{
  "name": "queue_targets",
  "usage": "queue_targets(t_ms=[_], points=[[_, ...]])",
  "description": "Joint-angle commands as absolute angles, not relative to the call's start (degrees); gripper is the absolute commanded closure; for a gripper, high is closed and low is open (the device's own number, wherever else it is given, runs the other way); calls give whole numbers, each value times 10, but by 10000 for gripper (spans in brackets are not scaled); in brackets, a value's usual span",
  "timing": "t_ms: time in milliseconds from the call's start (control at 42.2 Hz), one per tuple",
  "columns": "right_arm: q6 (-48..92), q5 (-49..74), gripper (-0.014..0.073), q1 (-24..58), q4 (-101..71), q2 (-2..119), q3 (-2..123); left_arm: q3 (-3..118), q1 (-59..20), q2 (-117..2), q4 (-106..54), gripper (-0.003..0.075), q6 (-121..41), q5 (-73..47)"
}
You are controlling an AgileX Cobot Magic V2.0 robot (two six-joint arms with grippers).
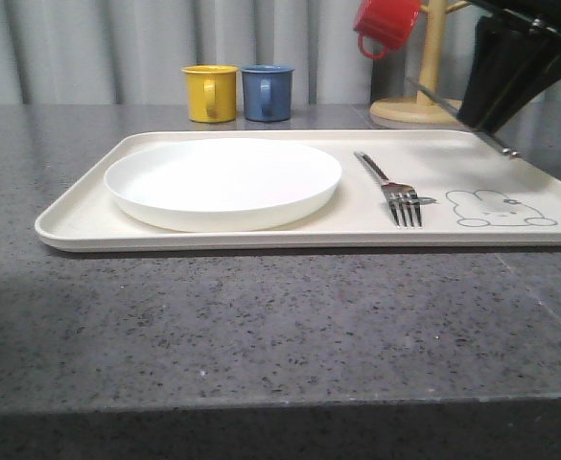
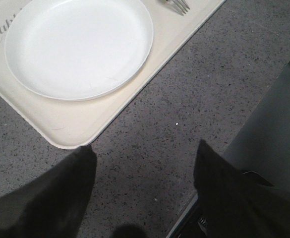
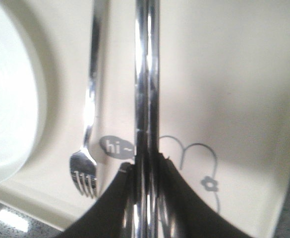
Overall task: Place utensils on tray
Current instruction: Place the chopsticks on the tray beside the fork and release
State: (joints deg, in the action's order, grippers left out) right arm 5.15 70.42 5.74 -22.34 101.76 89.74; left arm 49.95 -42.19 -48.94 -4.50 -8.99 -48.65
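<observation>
Left gripper spread idle over bare counter near tray; fork already laid right of plate; right gripper pinching chopsticks above tray's right half, apparently for placing alongside.

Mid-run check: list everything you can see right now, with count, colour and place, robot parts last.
tray: one, cream, on the grey countertop.
plate: one, white, on the tray's left half.
fork: one, silver, flat on the tray right of the plate, tines toward the camera.
chopsticks: two, shiny silver, held above the tray beside the fork.
mugs: yellow and blue side by side behind the tray; red hanging on a wooden mug stand.
left gripper: black fingers apart, over bare countertop near the tray's corner.
right gripper: black fingers clamped on the chopsticks.
</observation>
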Motion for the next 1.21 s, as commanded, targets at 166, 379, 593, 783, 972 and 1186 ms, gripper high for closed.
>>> queue_targets(t_ms=[166,379,593,783,972,1186], points=[[8,768,542,70,-244,1029,915,515,-427,-488,-52,300,-84,-446],[0,769,452,70,-244,1048,915,515,-427,-488,-52,300,-84,-446],[3,769,293,70,-243,1048,915,515,-427,-488,-52,300,-84,-446],[48,769,281,70,-241,1040,915,515,-427,-488,-52,300,-84,-446],[98,769,283,69,-190,976,915,515,-427,-488,-52,300,-84,-446],[98,769,283,51,-15,895,914,515,-427,-488,-52,300,-84,-446]])
